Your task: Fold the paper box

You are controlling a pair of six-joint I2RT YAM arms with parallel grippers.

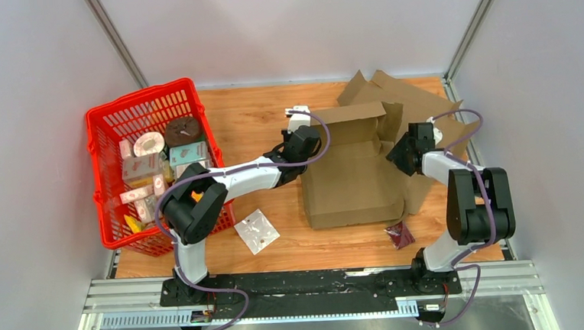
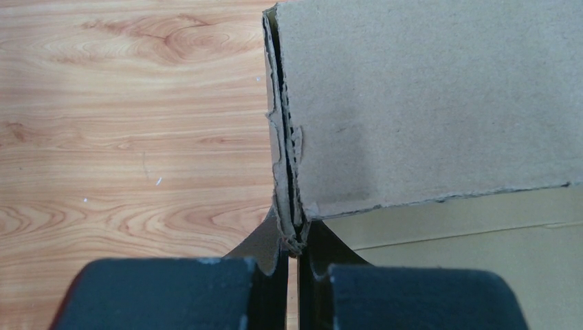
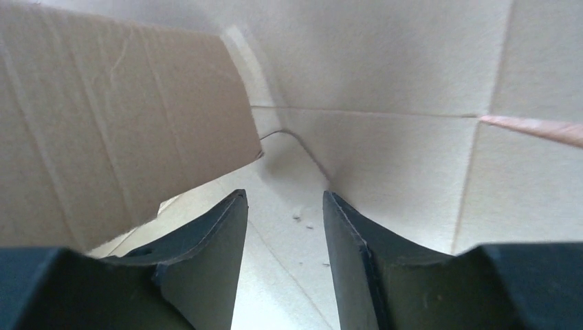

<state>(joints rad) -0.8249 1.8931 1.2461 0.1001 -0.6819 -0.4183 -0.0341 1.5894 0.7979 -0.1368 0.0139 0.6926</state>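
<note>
Full red basket (image 1: 129,114), clear packet (image 1: 256,230), maroon packet (image 1: 400,235) on table (image 1: 255,114).

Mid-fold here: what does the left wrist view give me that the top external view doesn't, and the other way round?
Left wrist only: the left gripper shut on the doubled, frayed edge of a side wall of the paper box. Top external only: the whole box, the right gripper at its right side, the red basket, a white packet and a dark packet. Both: the box and the wooden table.
</note>
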